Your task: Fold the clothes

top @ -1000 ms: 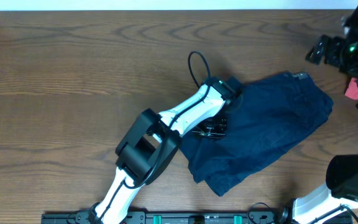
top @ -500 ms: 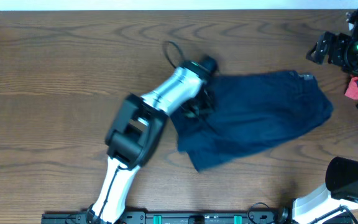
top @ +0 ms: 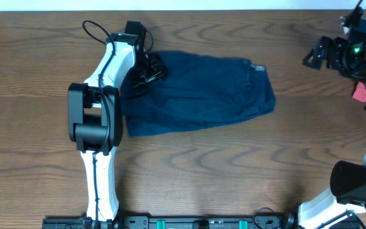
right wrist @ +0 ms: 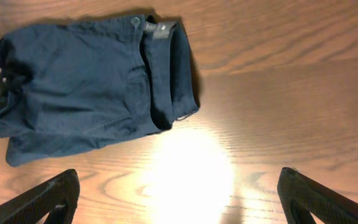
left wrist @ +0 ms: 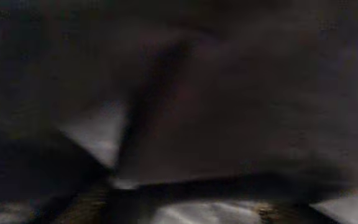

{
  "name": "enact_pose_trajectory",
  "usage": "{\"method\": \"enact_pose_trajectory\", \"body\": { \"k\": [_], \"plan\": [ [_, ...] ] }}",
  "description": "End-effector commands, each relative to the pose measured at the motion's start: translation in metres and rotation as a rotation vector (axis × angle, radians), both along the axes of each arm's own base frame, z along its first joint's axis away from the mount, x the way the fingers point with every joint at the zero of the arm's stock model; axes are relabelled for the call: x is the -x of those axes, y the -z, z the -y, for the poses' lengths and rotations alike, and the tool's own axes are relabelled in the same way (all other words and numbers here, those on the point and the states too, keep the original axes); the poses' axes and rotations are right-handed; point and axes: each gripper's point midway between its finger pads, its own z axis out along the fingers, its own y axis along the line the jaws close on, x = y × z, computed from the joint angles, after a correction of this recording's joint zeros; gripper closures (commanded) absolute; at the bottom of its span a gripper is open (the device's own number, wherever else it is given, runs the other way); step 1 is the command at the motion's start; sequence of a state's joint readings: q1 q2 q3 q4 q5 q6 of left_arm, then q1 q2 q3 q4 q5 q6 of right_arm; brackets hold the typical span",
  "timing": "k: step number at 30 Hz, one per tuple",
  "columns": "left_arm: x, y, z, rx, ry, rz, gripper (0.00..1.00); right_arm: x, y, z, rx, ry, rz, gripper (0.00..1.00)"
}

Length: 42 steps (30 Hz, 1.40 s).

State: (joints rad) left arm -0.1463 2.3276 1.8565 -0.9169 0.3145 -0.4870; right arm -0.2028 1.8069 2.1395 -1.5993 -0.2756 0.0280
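The clothes [top: 202, 92] are a dark navy garment lying in a flat, wide rectangle on the wooden table, its small label [top: 257, 68] at the far right corner. My left gripper [top: 150, 71] rests on the garment's far left edge; its own view is dark and blurred, so its jaws cannot be read. My right gripper [top: 313, 56] hovers off to the right, apart from the cloth. In the right wrist view the clothes [right wrist: 86, 81] lie ahead at the upper left, and the right gripper [right wrist: 179, 199] stands open over bare wood with nothing between its fingers.
A red cloth item [top: 363, 92] and dark fabric sit at the table's right edge under the right arm. The left arm's white links [top: 94, 121] run along the garment's left side. Bare wood table [top: 234, 172] lies in front of the garment.
The left arm swung left and toward the far edge, dragging the garment with it. The cloth now lies further left and flatter. The right arm barely moved.
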Motion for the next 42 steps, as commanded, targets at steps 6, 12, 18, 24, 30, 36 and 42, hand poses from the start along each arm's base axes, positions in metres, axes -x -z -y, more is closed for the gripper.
{"method": "enact_pose_trajectory", "body": {
  "k": [6, 12, 18, 24, 30, 36, 42],
  "plan": [
    [-0.004, -0.078, 0.001, -0.05, 0.067, 0.149, 0.11, -0.009, -0.001, -0.03, 0.017, -0.146, 0.034, 0.01],
    [0.034, -0.171, -0.023, -0.129, 0.04, 0.241, 0.04, -0.024, 0.054, -0.063, -0.008, -0.263, -0.103, 0.01],
    [0.076, -0.186, -0.051, -0.227, 0.021, 0.149, 0.04, -0.041, 0.118, -0.105, -0.103, -0.382, -0.211, 0.06],
    [0.092, -0.155, -0.06, -0.257, 0.035, 0.054, 0.05, -0.045, 0.163, -0.128, -0.12, -0.42, -0.299, 0.49],
    [0.097, -0.14, -0.068, -0.264, 0.02, 0.02, 0.05, -0.028, 0.197, -0.137, -0.121, -0.414, -0.408, 0.36],
    [0.1, -0.136, -0.078, -0.267, 0.018, 0.004, 0.05, 0.0, 0.234, -0.124, -0.133, -0.351, -0.529, 0.47],
    [0.097, -0.136, -0.082, -0.267, 0.005, 0.011, 0.04, 0.016, 0.251, -0.121, -0.134, -0.347, -0.58, 0.53]
  ]
}}
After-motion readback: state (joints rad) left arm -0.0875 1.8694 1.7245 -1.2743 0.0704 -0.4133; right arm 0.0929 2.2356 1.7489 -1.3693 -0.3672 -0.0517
